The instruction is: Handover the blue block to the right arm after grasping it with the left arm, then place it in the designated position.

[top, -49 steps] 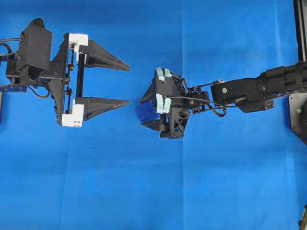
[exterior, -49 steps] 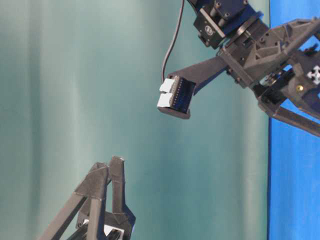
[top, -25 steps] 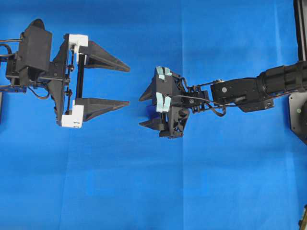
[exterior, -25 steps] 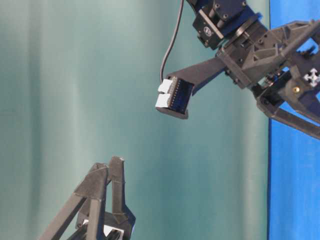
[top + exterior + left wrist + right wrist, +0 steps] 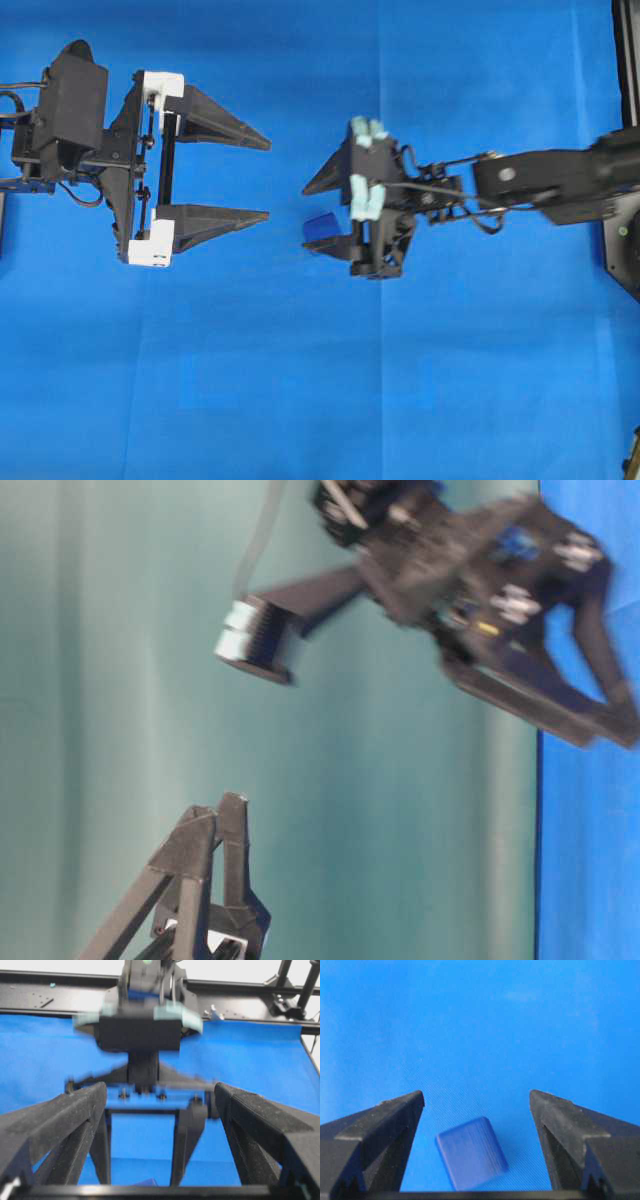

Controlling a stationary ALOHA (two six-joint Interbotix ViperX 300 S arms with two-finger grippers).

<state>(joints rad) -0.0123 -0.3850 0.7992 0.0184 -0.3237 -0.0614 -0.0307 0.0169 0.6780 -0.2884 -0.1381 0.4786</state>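
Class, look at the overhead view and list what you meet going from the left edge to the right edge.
left gripper → blue block → right gripper, with its arm reaching on to the right edge; all over the blue cloth.

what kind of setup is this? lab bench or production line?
Most likely a lab bench for two-arm manipulation: a plain blue cloth over the table, two facing arms, each with a pincer, and a black frame behind. Only a blue block as workpiece.
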